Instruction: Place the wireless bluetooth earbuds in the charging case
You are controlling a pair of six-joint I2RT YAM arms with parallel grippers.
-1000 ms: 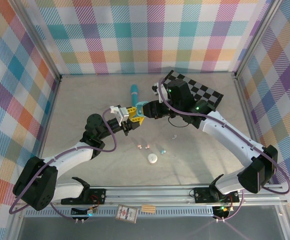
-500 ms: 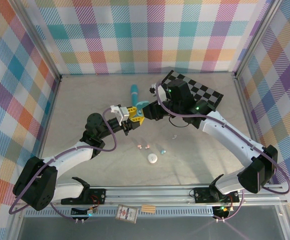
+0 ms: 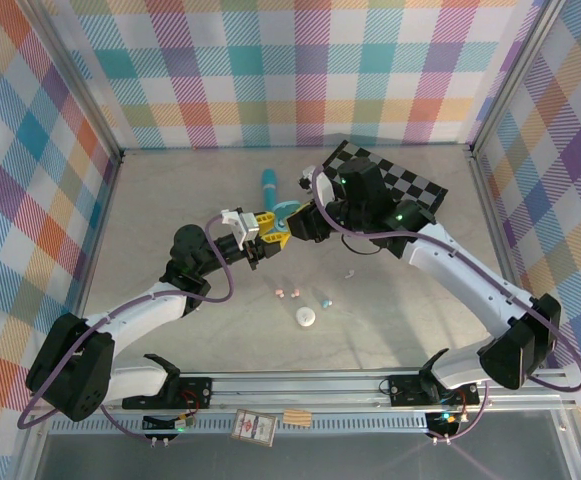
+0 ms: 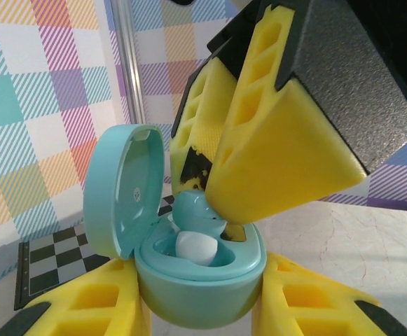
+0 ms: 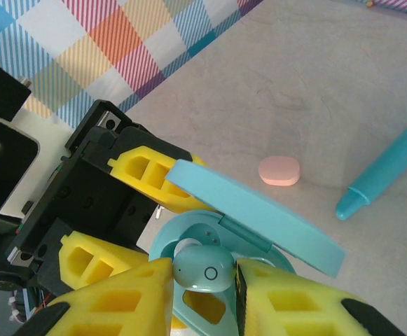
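I see the left gripper [image 3: 262, 228] with its jaws closed on the lower half of the light blue charging case [image 4: 199, 276]. It holds the case above the tabletop [image 5: 315, 84] with the lid [image 4: 122, 189] standing open. The right gripper [image 3: 292, 226] has its jaws closed on a light blue earbud [image 5: 204, 271] directly over the open case, and the white tip of the earbud is down in the hollow of the case. A teal pen [image 5: 389, 171] and a small pink oval piece [image 5: 279, 171] lie on the tabletop beyond the case.
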